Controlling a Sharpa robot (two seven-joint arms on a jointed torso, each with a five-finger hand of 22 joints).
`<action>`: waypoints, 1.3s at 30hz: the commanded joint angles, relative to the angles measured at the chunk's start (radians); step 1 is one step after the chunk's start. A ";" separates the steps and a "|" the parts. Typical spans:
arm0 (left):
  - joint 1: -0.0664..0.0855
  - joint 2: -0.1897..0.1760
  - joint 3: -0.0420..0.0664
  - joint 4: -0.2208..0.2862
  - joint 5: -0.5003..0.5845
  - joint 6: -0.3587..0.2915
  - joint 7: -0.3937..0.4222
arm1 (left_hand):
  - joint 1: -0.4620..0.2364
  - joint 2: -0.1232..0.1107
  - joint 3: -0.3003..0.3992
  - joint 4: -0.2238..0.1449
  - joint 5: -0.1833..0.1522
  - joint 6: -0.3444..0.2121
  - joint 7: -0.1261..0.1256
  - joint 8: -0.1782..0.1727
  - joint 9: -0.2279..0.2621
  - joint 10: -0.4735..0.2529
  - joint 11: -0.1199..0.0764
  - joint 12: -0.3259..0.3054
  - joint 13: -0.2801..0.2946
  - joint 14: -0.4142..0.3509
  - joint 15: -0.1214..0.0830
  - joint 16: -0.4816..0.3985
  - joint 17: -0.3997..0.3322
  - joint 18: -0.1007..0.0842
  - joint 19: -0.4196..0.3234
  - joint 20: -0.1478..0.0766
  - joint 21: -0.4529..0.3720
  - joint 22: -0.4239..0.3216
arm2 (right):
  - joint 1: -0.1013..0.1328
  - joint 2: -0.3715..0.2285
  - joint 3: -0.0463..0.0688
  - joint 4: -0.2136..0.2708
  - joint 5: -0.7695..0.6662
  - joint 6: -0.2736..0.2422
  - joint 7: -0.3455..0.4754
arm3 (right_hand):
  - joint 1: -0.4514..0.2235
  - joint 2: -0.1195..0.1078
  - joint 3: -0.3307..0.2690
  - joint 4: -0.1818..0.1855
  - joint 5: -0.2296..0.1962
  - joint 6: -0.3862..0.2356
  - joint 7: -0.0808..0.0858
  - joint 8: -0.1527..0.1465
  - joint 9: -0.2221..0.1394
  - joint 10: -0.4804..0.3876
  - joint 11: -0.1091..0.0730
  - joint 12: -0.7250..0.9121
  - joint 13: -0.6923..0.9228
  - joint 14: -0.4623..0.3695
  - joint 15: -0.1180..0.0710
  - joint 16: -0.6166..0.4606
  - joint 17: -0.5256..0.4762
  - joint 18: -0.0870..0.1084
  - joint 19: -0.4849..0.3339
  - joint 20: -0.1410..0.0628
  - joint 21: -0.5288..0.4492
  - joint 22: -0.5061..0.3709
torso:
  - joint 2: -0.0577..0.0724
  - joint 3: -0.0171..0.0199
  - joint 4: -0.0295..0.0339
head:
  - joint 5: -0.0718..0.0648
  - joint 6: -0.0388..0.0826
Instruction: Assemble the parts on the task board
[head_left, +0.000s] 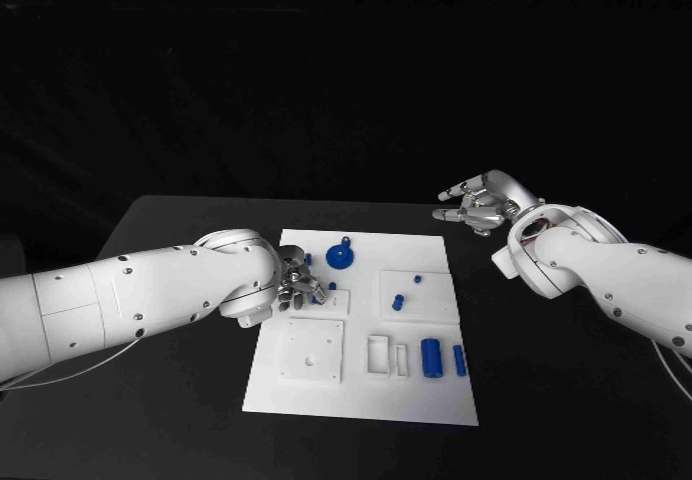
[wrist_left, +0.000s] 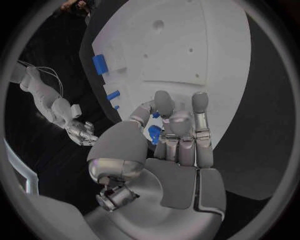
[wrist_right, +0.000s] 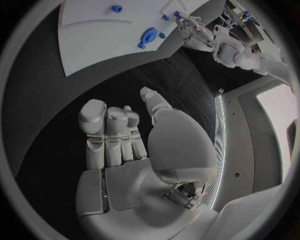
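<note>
The white task board (head_left: 361, 400) lies mid-table. My left hand (head_left: 299, 286) hovers low over the board's left side, above a raised square plate (head_left: 320, 302). In the left wrist view its thumb and fingers (wrist_left: 180, 131) pinch a small blue part (wrist_left: 154, 134). My right hand (head_left: 483, 205) is raised beyond the board's far right corner, over bare table. In its wrist view the fingers (wrist_right: 106, 135) stand loosely apart from the thumb and hold nothing. A blue round disc (head_left: 340, 256) lies near the board's far edge.
Two blue cylinders (head_left: 431, 357) (head_left: 460, 360) lie near the board's right edge. Small blue pegs (head_left: 397, 300) stand on a square plate. A blank square plate (head_left: 312, 352) sits at the near left. Black table (head_left: 173, 400) surrounds the board.
</note>
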 joint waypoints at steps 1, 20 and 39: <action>-0.003 0.003 -0.002 -0.002 0.015 0.040 -0.011 | 0.004 0.013 0.011 -0.009 -0.014 0.293 -0.155 0.002 0.166 0.035 -0.021 0.004 0.001 0.004 -0.003 0.004 0.001 0.002 0.004 0.003 -0.001 0.020 | 0.000 0.001 0.001 0.000 -0.001 0.011 0.005 | -0.009 0.003 -0.002 -0.006 0.003 0.005 0.000 -0.004 0.000 -0.005 0.002 -0.004 -0.001 -0.001 0.003 -0.006 -0.001 0.019 0.041 0.003 -0.004 0.101 | 0.000 0.0000 -0.0006 | 0.001 -0.001; -0.003 0.016 -0.002 -0.018 0.022 0.037 -0.003 | 0.035 0.026 -0.017 0.070 -0.083 0.304 -0.158 0.003 0.168 0.036 -0.023 0.013 0.000 0.006 -0.003 0.018 0.008 0.003 0.009 0.007 -0.004 0.021 | 0.000 0.003 0.001 -0.002 -0.001 0.015 0.003 | -0.012 0.001 0.004 -0.009 0.032 0.001 0.001 -0.004 0.000 -0.006 0.002 -0.005 -0.002 -0.001 0.002 -0.006 0.000 0.019 0.041 0.002 -0.005 0.101 | 0.000 0.0005 -0.0012 | -0.009 0.004; -0.003 0.035 -0.002 -0.038 0.018 0.040 -0.006 | 0.069 0.017 -0.061 0.114 -0.173 0.296 -0.157 0.001 0.167 0.035 -0.021 0.011 -0.008 0.000 -0.003 0.007 -0.015 0.001 0.009 0.006 -0.013 0.020 | 0.000 0.004 0.001 -0.002 -0.001 0.022 0.000 | -0.012 0.001 0.005 -0.010 0.036 0.002 0.001 -0.004 0.000 -0.006 0.002 -0.005 -0.002 -0.001 0.002 -0.007 -0.001 0.019 0.041 0.002 -0.006 0.101 | 0.001 0.0010 -0.0007 | -0.020 0.008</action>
